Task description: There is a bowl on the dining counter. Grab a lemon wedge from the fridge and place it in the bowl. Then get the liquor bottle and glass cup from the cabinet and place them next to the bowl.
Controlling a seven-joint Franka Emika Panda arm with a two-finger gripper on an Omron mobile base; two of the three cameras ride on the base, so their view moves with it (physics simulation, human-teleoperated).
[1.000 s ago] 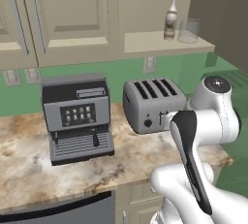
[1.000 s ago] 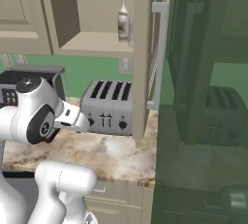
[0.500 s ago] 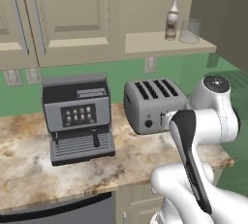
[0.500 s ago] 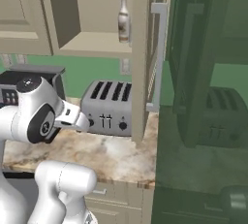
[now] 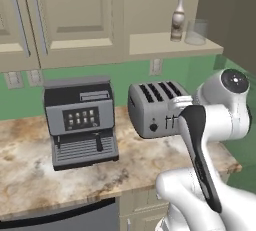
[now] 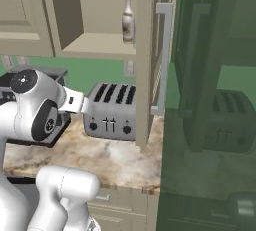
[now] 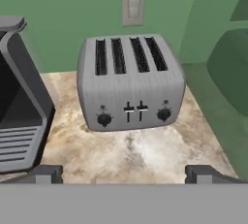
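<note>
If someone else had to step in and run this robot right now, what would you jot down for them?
Gripper: open, holding nothing, facing the toaster on the stone counter.
Liquor bottle and glass cup: standing side by side on the open cabinet shelf, above the toaster, both untouched.
Coffee machine: left of the toaster, not part of the job.
Done: cabinet is open; whether the lemon step is finished cannot be told from here.
Left: take the bottle and cup down and set them next to the bowl on the dining counter.
</note>
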